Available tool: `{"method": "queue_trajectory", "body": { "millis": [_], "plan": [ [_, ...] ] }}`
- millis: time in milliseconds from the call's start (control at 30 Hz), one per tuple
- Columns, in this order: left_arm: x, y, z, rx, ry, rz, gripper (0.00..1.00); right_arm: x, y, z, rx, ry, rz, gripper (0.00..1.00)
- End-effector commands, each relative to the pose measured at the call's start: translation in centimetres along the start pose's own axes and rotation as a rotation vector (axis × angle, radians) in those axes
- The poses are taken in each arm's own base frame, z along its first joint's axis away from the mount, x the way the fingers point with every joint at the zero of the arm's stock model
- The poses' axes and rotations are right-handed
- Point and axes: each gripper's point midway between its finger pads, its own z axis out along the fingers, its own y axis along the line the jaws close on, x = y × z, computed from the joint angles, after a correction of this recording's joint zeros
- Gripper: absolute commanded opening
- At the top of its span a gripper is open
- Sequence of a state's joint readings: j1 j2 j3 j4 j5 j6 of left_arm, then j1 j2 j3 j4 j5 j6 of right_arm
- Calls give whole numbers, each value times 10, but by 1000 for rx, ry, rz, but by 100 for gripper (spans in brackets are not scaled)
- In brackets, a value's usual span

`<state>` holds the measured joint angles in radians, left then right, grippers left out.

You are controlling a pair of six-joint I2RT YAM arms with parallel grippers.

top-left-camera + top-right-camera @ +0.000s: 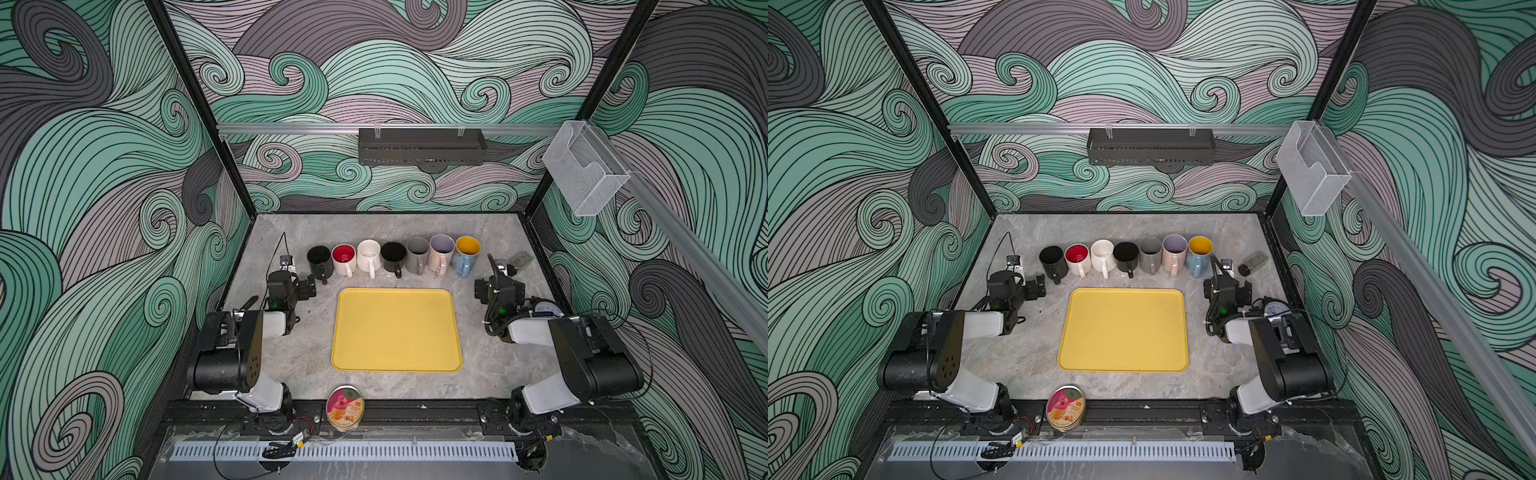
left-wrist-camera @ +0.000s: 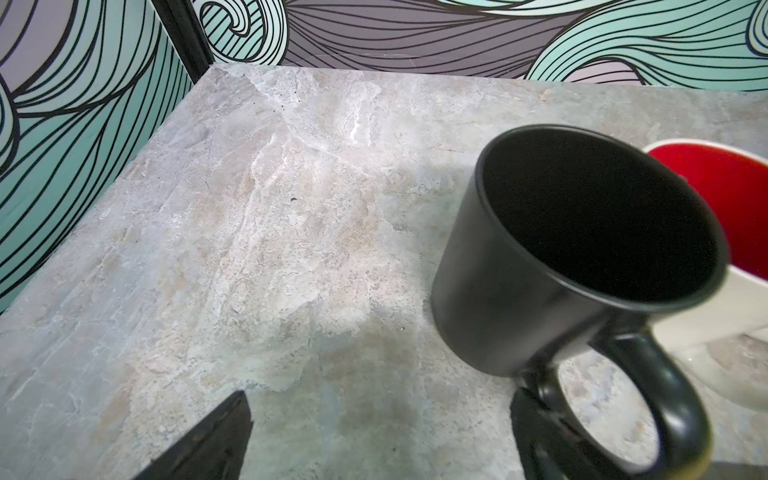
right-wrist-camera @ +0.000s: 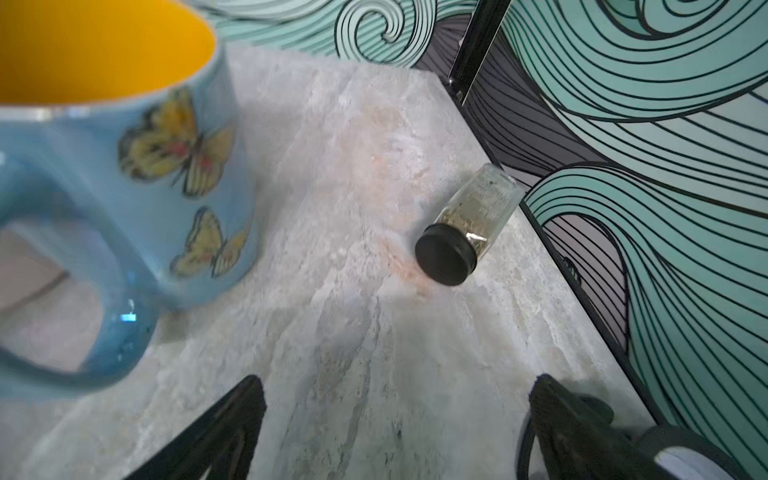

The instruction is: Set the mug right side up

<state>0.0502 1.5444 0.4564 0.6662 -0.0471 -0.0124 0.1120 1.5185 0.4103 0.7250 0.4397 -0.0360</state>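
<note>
Several mugs stand in a row at the back of the table, all mouth up with handles toward the front. They run from a black mug (image 1: 319,258) on the left to a blue butterfly mug (image 1: 466,253) with a yellow inside on the right. My left gripper (image 1: 291,284) hovers open just left of and in front of the black mug (image 2: 582,249); one finger (image 2: 540,440) sits beside its handle. My right gripper (image 1: 500,283) is open and empty (image 3: 395,428), just right of the blue mug (image 3: 124,174).
A yellow tray (image 1: 395,365) lies mid-table in front of the mugs. A small glass jar (image 3: 469,220) with a black cap lies on its side near the right wall. A round tin (image 1: 345,408) sits at the front edge. Walls close in on both sides.
</note>
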Motion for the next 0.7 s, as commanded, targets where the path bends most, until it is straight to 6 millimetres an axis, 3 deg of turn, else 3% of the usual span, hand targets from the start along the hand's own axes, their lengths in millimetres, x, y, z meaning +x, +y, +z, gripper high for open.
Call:
{"method": "queue_trajectory", "body": {
  "millis": [0, 67, 133, 533, 667],
  "plan": [
    [-14, -1, -1, 11, -28, -13, 99, -22, 13, 4, -150, -148, 98, 99],
    [-14, -1, -1, 12, -29, -13, 99, -15, 13, 3, -162, -64, 90, 99],
    [-14, -1, -1, 11, -28, -12, 99, -23, 14, 2, -157, -146, 93, 99],
    [-14, -1, -1, 11, -29, -13, 98, -17, 18, 10, -180, -66, 88, 99],
    [-14, -1, -1, 10, -30, -13, 98, -19, 16, 2, -189, -95, 89, 99]
  ]
}}
